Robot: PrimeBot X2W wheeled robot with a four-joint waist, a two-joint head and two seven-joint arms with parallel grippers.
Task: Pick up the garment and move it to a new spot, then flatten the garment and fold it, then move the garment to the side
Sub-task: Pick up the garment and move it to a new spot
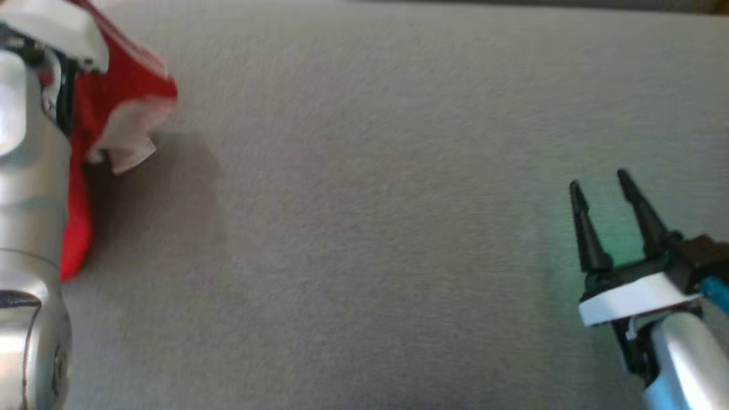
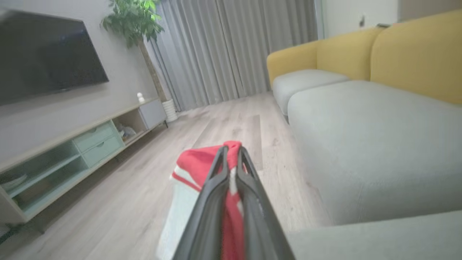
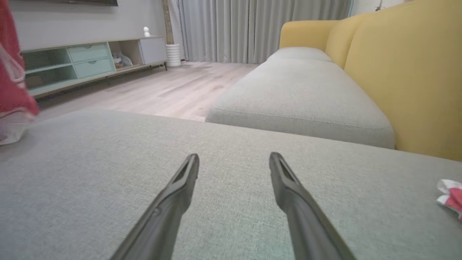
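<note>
From my station I saw the left tool clamped narrow on the garment, a red piece with white bands; red cloth was pinched between its two dark fingers and the rest hung out beyond and below them over the wooden floor. In the head view the garment sat bunched at the far left corner of the grey seat cushion, pressed against the left arm's silver forearm, with a shadow on the cushion just beside it; I could not tell whether its lower end touched the fabric.

The right tool stood wide with nothing between its fingers, low over the cushion near the right edge, well apart from the garment; in its own wrist view the fingers pointed across bare grey cloth, the garment hung at the cushion's left edge, and a small red-and-white scrap lay on the cushion at the right.

Past the cushion I saw a second grey seat against a yellow sofa back; a low cabinet, a dark screen, a potted plant and grey curtains stood across the floor.
</note>
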